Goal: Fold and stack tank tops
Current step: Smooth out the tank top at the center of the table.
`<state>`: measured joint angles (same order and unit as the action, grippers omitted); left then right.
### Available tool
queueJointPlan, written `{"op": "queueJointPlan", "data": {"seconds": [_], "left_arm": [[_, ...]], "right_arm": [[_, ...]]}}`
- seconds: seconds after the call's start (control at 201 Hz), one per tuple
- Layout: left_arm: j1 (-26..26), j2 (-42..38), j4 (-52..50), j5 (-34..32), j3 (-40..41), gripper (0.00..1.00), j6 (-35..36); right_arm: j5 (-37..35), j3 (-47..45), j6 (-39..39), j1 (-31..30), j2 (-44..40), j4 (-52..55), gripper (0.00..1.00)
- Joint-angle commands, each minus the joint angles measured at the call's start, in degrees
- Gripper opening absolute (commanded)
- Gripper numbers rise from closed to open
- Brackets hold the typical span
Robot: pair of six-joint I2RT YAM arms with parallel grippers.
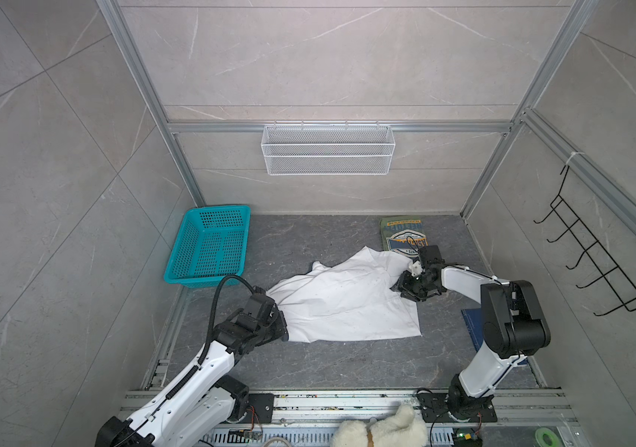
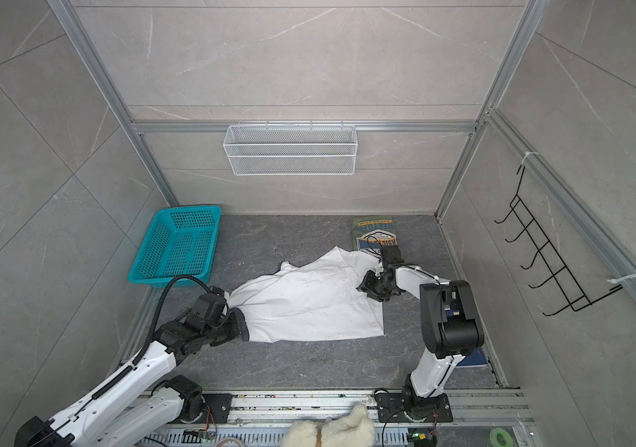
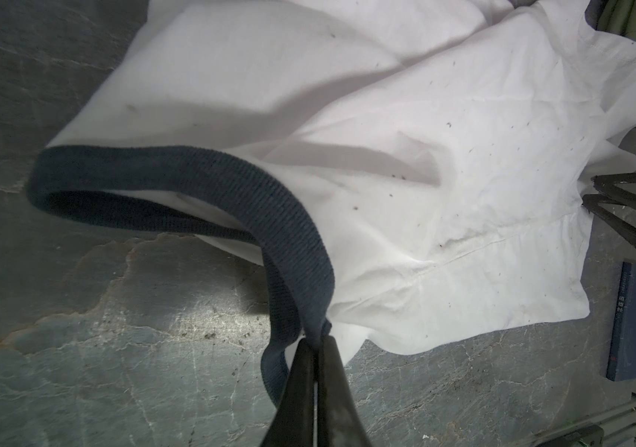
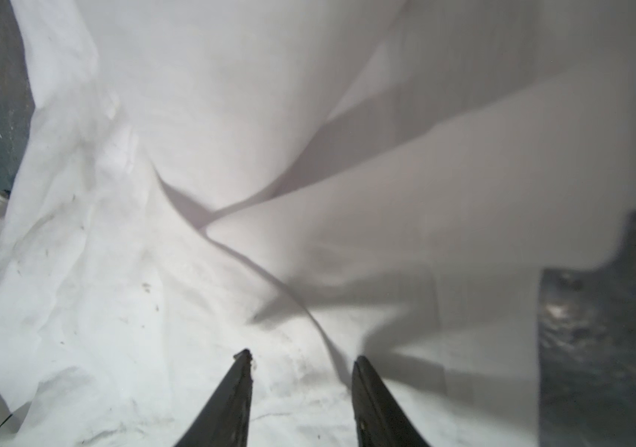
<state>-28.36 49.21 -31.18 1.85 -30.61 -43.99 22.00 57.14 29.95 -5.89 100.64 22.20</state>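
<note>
The white sleeveless cloth tank top with dark navy trim (image 1: 347,305) lies spread and wrinkled in the middle of the dark grey stone-pattern table (image 1: 308,363), not yet folded. Its far right corner seems to lie on the near edge of the olive green tank top with the navy-orange badge (image 1: 403,236), which is folded flat by the far edge, near the far right corner. The left tool (image 3: 314,344) is fully closed and pinches the navy trim band at the left end of the white top, so the band is lifted a little. The right tool (image 4: 300,358) stands on the right side of the white cloth with its jaws partly apart; the cloth lies between the tips, but I see no fold pinched there. I think several things can go wrong. The narrow trim may slip out of the left tool if the pull is strong. The right tool may close on one layer only, and then the fold comes crooked. A pull may also drag and disturb the folded olive top, because the white cloth rests on it.
</note>
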Motion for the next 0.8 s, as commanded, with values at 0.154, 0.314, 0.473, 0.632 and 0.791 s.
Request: {"op": "queueJointPlan", "data": {"seconds": [0.154, 0.314, 0.473, 0.632, 0.791], "left_arm": [[0.1, -0.5, 0.7, -1.2, -0.3, 0.00, -0.6], [0.1, -0.6, 0.8, -1.1, -0.2, 0.00, -0.6], [0.1, -0.8, 0.4, -1.4, -0.3, 0.00, -0.4], [0.1, -0.6, 0.7, -1.3, -0.1, 0.00, -0.4], [0.1, -0.1, 1.1, -1.2, 0.0, 0.00, -0.5]], "right_arm": [[-0.4, 0.4, -1.7, -2.4, 2.1, 1.2, 0.46], [0.8, -0.6, -1.5, -2.9, 2.2, 0.4, 0.39], [0.3, -1.2, -1.7, -3.0, -1.2, 1.7, 0.37], [0.4, -2.2, -2.4, -3.5, -4.2, 2.8, 0.37], [0.6, -3.0, -2.7, -4.6, -5.5, 2.9, 0.36]]}}
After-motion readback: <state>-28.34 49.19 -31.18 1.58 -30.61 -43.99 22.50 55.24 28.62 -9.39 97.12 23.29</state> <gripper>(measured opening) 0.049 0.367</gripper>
